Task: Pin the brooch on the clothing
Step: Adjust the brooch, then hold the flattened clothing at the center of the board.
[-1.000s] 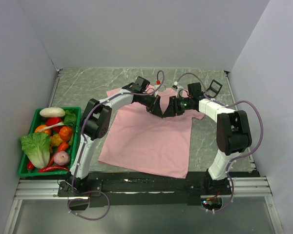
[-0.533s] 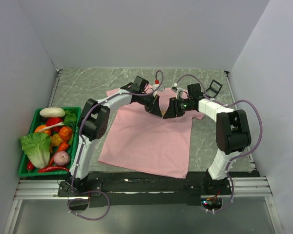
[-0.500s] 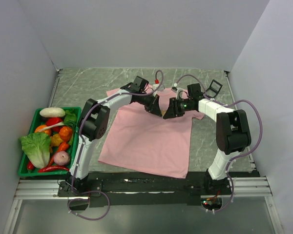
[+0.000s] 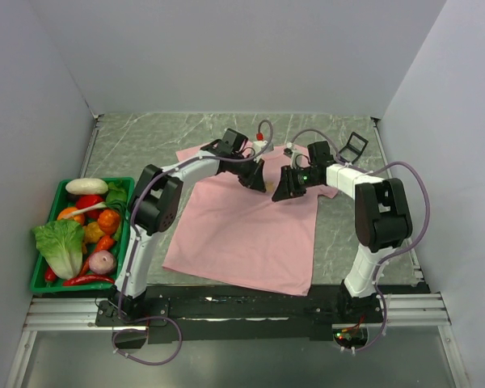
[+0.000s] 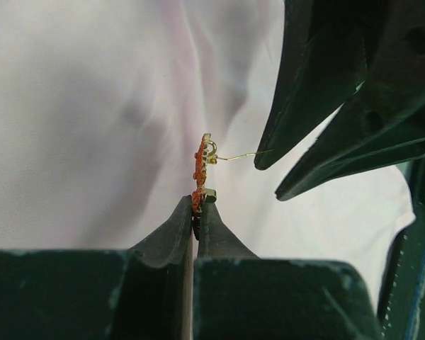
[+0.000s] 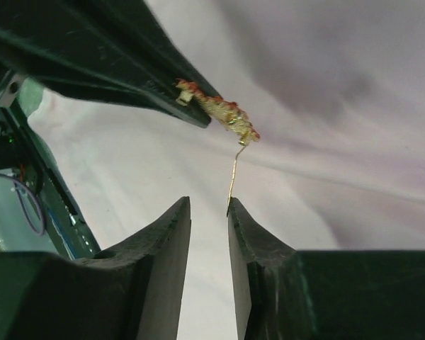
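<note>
The clothing (image 4: pixel 242 226), a pink T-shirt, lies flat on the table and fills the background of both wrist views (image 5: pixel 92 106) (image 6: pixel 354 85). The tiny orange-red brooch (image 5: pixel 200 170) (image 6: pixel 216 108) is pinched at its lower end by my left gripper (image 5: pixel 197 205) (image 4: pixel 259 184), which is shut on it above the shirt's chest. Its gold pin wire (image 6: pixel 234 177) sticks out toward my right gripper (image 6: pixel 209 205) (image 4: pixel 281 191). That gripper is open with a narrow gap, and the wire's tip touches the inner edge of one fingertip (image 6: pixel 234 209).
A green basket (image 4: pixel 128 218) of vegetables and fruit stands at the table's left edge. A small black object (image 4: pixel 356 146) lies beyond the shirt's right sleeve. White walls enclose the marbled table on three sides.
The right gripper's jaws have narrowed, and a small gap shows between the two grippers. The left gripper still holds the brooch.
</note>
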`<state>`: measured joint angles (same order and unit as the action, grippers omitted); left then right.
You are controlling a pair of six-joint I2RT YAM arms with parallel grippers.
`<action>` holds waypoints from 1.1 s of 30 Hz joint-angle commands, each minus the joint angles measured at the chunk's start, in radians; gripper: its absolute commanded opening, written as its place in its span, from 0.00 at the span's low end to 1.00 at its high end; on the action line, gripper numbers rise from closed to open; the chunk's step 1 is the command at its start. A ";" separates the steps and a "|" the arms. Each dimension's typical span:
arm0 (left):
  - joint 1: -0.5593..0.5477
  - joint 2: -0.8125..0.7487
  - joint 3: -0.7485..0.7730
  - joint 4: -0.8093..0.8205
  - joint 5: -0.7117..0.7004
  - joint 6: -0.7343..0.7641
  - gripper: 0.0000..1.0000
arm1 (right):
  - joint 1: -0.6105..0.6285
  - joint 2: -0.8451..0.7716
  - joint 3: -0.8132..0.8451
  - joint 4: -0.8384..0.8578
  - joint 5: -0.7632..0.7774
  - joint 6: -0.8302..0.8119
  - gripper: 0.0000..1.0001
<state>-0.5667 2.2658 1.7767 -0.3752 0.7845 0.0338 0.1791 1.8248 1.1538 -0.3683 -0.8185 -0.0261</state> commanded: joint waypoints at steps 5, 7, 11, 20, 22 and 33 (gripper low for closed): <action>-0.021 -0.023 0.053 0.058 -0.099 0.005 0.01 | 0.003 0.048 0.069 0.037 0.071 0.025 0.34; -0.022 -0.003 0.079 0.058 -0.137 0.002 0.01 | 0.005 0.070 0.084 0.042 0.079 0.025 0.34; -0.024 0.038 0.112 0.076 -0.180 -0.006 0.01 | 0.003 0.083 0.107 0.052 0.099 0.063 0.33; -0.024 0.162 0.262 0.044 -0.102 -0.014 0.01 | -0.085 -0.027 -0.029 0.207 0.073 0.215 0.38; -0.024 0.173 0.263 0.045 -0.093 -0.017 0.01 | -0.092 -0.045 -0.048 0.213 0.074 0.218 0.41; -0.035 0.219 0.279 0.039 -0.110 -0.009 0.01 | -0.115 -0.030 -0.062 0.218 0.188 0.342 0.45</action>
<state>-0.5861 2.4840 2.0167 -0.3416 0.6750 0.0147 0.0784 1.8294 1.0931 -0.1917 -0.6857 0.2447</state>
